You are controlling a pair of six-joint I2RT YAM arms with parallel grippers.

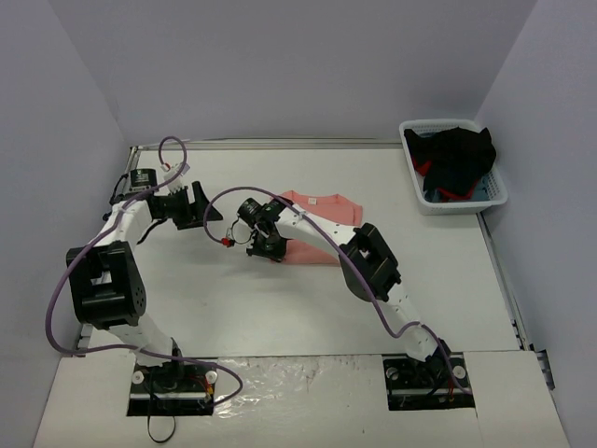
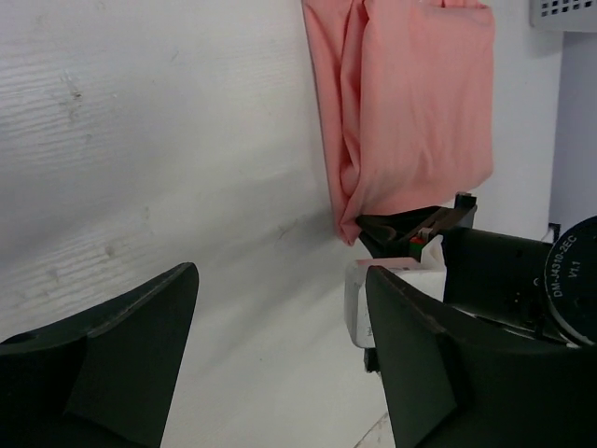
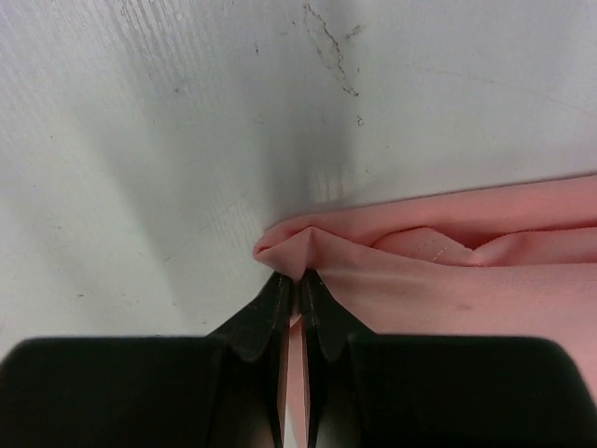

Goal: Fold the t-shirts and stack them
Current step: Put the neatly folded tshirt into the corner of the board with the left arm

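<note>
The top view looks down from high behind the near edge of the bench (image 1: 280, 317), far enough back to take in all of it. The left wrist view looks out low between the spread fingers of the left tool (image 2: 280, 275), facing the t-shirt (image 2: 420, 112) ahead of it. The right wrist view sits very close behind the pinched tips of the right tool (image 3: 297, 277), looking down. All three views share the shirt corner at the right tool's tips.
</note>
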